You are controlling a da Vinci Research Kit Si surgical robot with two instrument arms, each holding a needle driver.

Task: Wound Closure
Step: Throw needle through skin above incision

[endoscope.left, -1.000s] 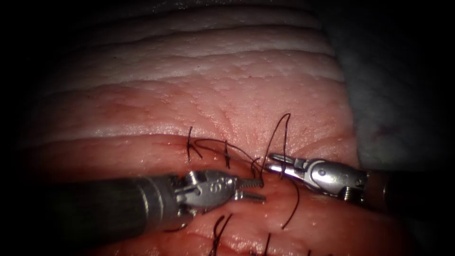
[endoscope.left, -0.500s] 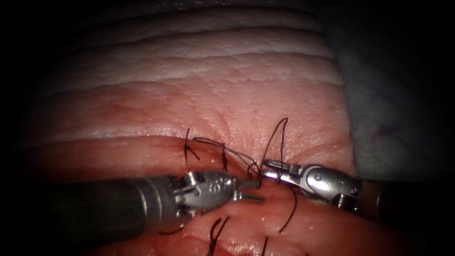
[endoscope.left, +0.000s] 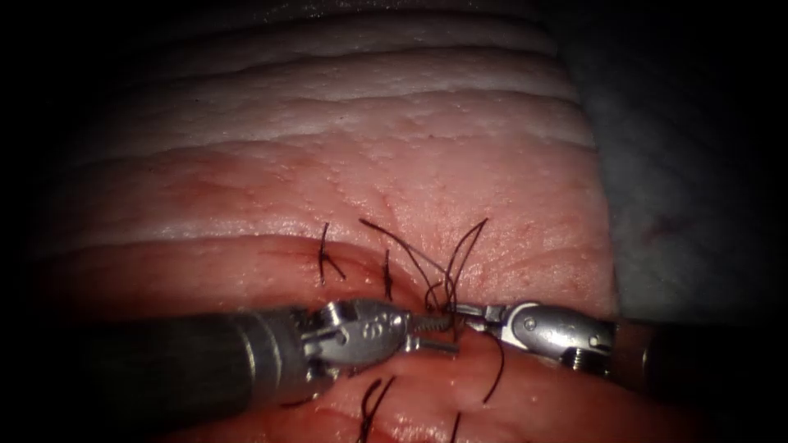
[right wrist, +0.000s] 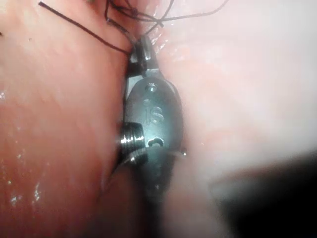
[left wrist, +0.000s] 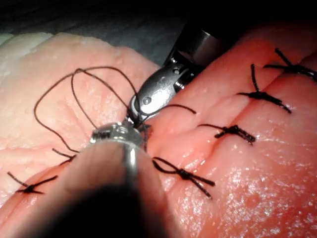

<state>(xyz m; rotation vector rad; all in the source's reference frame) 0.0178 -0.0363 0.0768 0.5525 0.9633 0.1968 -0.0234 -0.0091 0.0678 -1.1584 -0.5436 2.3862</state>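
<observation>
- The left tool [endoscope.left: 439,335] lies low over the tissue [endoscope.left: 427,164], its jaws parted with one above the other; nothing sits visibly between them.
- The right tool [endoscope.left: 461,312] meets it tip to tip, jaws closed on the thread [endoscope.left: 460,246] just beside the left tool's upper jaw.
- From that grip the thread rises in dark loops beyond both tips, and one strand [endoscope.left: 497,373] hangs down beneath the right tool.
- No needle can be made out at either tool.
- Tied stitches [endoscope.left: 327,258] with short cut ends cross the cut [left wrist: 233,130] behind the left tool; more knots [left wrist: 184,174] lie alongside its shaft in the left wrist view.
- The right wrist view has the right tool [right wrist: 143,49] pressed into a fold of tissue, thread crowding its tip.
</observation>
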